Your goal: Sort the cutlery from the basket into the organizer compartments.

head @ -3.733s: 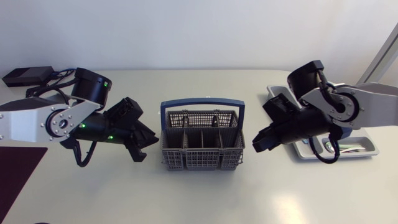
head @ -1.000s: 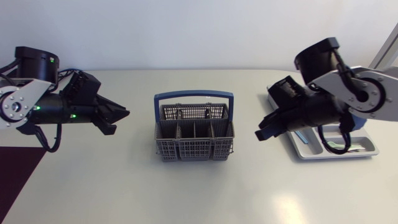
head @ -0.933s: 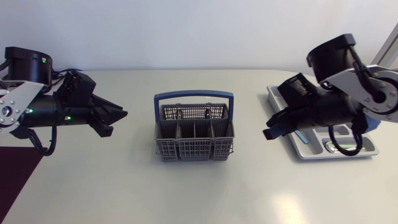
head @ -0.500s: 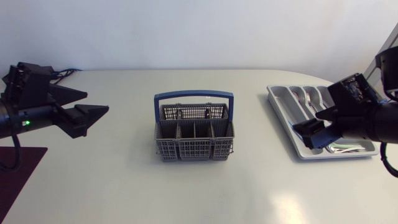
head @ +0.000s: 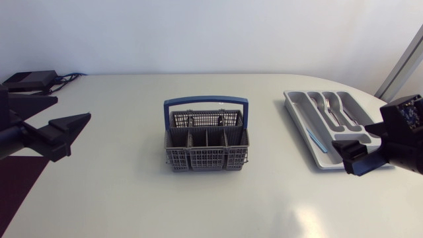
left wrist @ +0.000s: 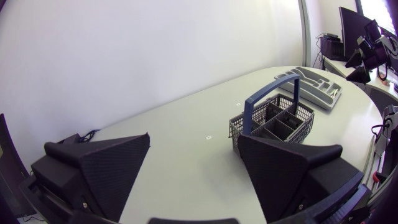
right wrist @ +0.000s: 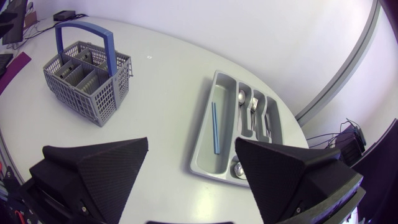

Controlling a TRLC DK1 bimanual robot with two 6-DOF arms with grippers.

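The grey cutlery basket [head: 206, 147] with a blue handle stands mid-table, and no cutlery shows in its compartments. It also appears in the left wrist view [left wrist: 273, 119] and the right wrist view [right wrist: 87, 76]. The grey organizer [head: 316, 132] lies at the right, holding forks and spoons [head: 337, 112] and a blue utensil [right wrist: 215, 127] in a long compartment. My left gripper [head: 73, 109] hangs open at the table's left edge, far from the basket, with nothing between its fingers [left wrist: 106, 171]. My right gripper [head: 345, 154] stands open and empty over the organizer's [right wrist: 205, 149] near end.
A black box with cables [head: 30, 79] sits at the back left corner. A dark purple mat [head: 20, 182] lies at the left front edge. Bare tabletop surrounds the basket on every side.
Both arms have drawn back outward from the basket, the left to the left edge and the right to the organizer's near end. Both grippers have gone from shut to open. The basket has shifted slightly back and to the left.
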